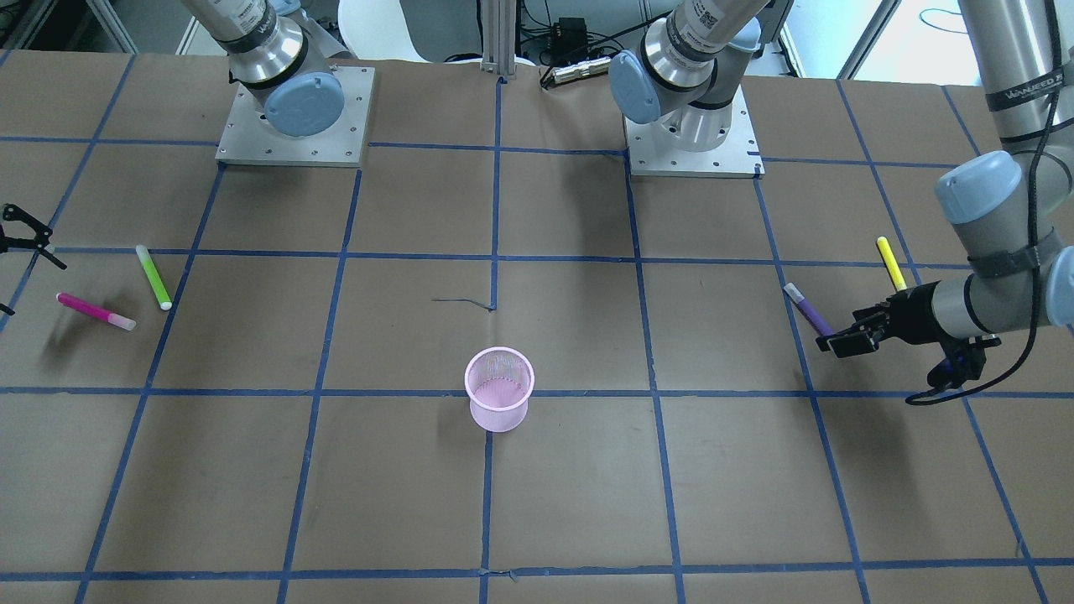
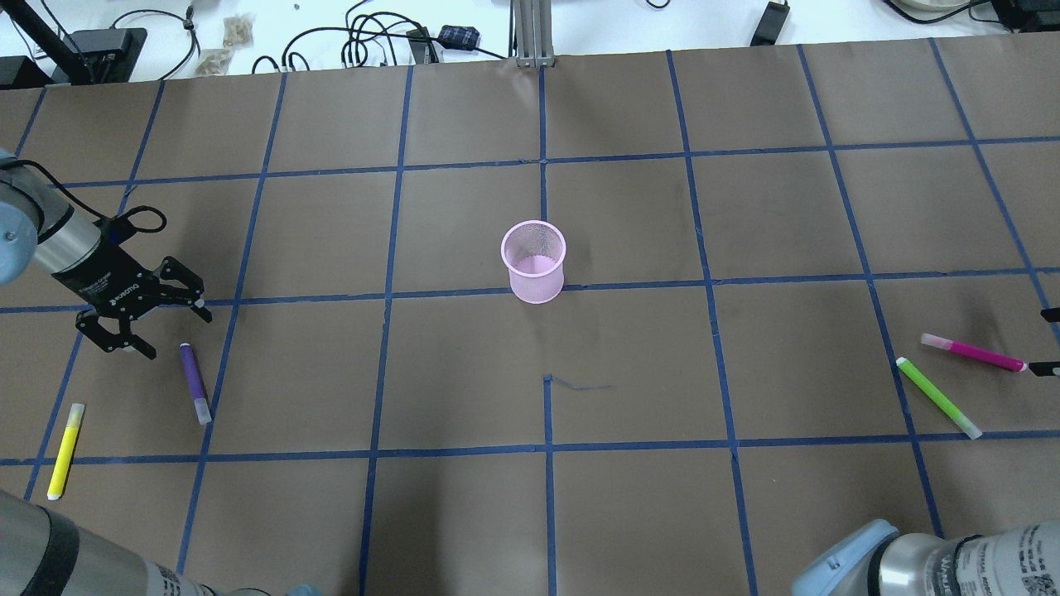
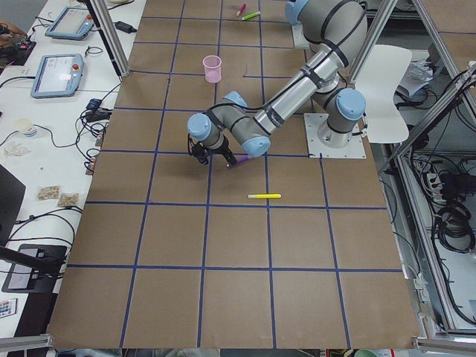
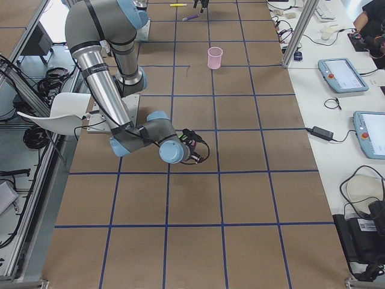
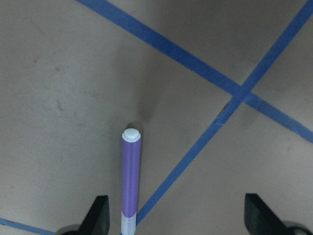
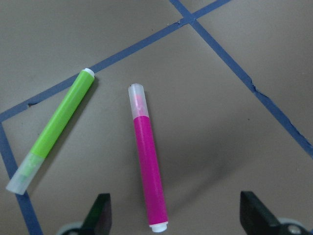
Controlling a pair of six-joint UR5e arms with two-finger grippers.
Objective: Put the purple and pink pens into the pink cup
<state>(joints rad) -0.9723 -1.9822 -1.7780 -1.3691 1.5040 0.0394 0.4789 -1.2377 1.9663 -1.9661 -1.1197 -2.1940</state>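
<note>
The pink mesh cup (image 2: 533, 261) stands upright and empty near the table's middle. The purple pen (image 2: 195, 383) lies flat on the robot's left side. My left gripper (image 2: 172, 329) is open just above and beyond it; in the left wrist view the pen (image 5: 130, 181) lies close to one finger (image 5: 100, 218), untouched. The pink pen (image 2: 973, 353) lies flat on the robot's right side. My right gripper (image 2: 1045, 341) is open at the view's edge, near the pen's end; in the right wrist view the pen (image 6: 149, 181) lies between the open fingers, not held.
A green pen (image 2: 938, 397) lies beside the pink pen. A yellow pen (image 2: 65, 450) lies near the purple pen, toward the robot. The brown table has a blue tape grid. Both arm bases (image 1: 294, 126) stand at the robot's edge.
</note>
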